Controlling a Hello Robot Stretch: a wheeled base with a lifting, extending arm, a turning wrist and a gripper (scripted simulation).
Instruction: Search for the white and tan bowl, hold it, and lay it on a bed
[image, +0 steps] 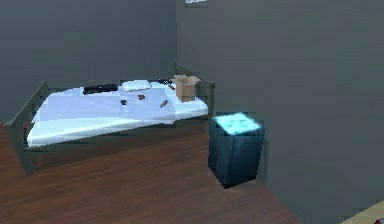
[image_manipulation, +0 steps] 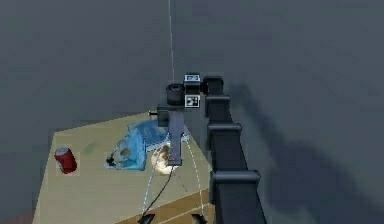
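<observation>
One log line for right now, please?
bed: ahead | gripper: near tan-white round thing on table | hold: cannot tell

One bed (image: 100, 112), one open cardboard box (image: 186, 87) and one dark cube (image: 236, 150) are shown. One wooden table (image_manipulation: 85, 185), one red can (image_manipulation: 65, 160), one blue sheet (image_manipulation: 136, 146) and one pale round thing (image_manipulation: 160, 159) are seen.

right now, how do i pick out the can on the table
Find the tan wooden table at the arm side view's lower left. Near its left edge stands a small can, left of a crumpled blue thing. It is the one red upright cylinder there.
</observation>
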